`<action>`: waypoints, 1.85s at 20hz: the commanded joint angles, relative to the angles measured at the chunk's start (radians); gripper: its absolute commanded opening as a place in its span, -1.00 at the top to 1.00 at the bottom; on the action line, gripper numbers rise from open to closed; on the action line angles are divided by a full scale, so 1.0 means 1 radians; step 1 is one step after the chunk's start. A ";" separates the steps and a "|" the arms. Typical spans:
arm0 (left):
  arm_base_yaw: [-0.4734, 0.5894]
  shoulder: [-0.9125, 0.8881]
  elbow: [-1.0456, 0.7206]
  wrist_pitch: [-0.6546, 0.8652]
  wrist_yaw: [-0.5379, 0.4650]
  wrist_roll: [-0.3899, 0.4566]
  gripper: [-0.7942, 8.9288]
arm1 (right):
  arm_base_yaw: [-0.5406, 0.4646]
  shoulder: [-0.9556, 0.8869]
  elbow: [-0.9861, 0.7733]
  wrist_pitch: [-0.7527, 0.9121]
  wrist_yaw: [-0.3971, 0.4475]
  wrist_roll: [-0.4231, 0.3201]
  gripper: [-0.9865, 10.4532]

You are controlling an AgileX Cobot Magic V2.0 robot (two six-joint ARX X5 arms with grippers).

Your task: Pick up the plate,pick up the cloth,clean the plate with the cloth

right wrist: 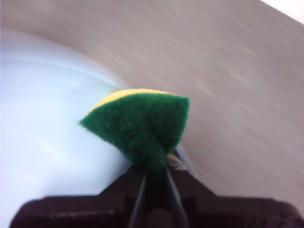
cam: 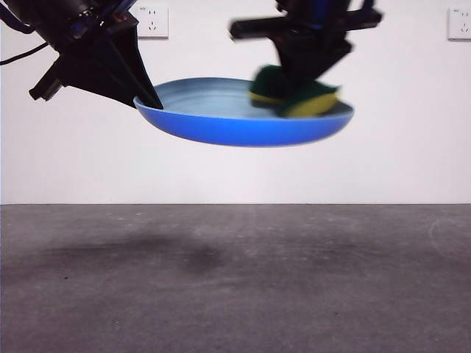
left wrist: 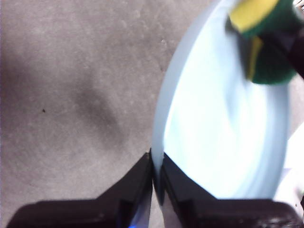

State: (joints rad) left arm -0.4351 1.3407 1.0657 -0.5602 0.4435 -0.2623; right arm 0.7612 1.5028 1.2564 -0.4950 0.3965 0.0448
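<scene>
The light-blue plate (cam: 235, 121) hangs level in the air above the table. My left gripper (cam: 143, 94) is shut on the plate's rim (left wrist: 159, 137) at its left side in the front view. My right gripper (cam: 298, 92) is shut on the cloth (cam: 294, 94), a yellow sponge with a green scouring layer, and holds it down on the plate's inside near the right rim. The cloth (right wrist: 142, 126) is squeezed into a folded wedge between the jaws. It also shows over the plate in the left wrist view (left wrist: 268, 52), blurred.
The grey table (cam: 235, 279) lies well below the plate, with the plate's shadow on it. A white wall with two sockets (cam: 152, 22) stands behind.
</scene>
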 commanded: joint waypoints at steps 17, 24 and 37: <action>0.101 0.065 0.005 0.118 -0.416 0.184 0.85 | -0.008 -0.094 -0.011 -0.299 -0.207 0.044 0.86; 0.140 0.245 0.005 0.124 -0.411 0.189 0.85 | -0.008 -0.279 -0.011 -0.299 -0.205 0.044 0.86; 0.138 0.382 0.005 0.102 -0.330 0.187 0.03 | -0.013 -0.488 -0.011 -0.297 0.028 0.045 0.86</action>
State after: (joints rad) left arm -0.2943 1.7138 1.0786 -0.4557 0.1108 -0.0887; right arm 0.7502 1.0145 1.2526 -0.7979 0.4202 0.0822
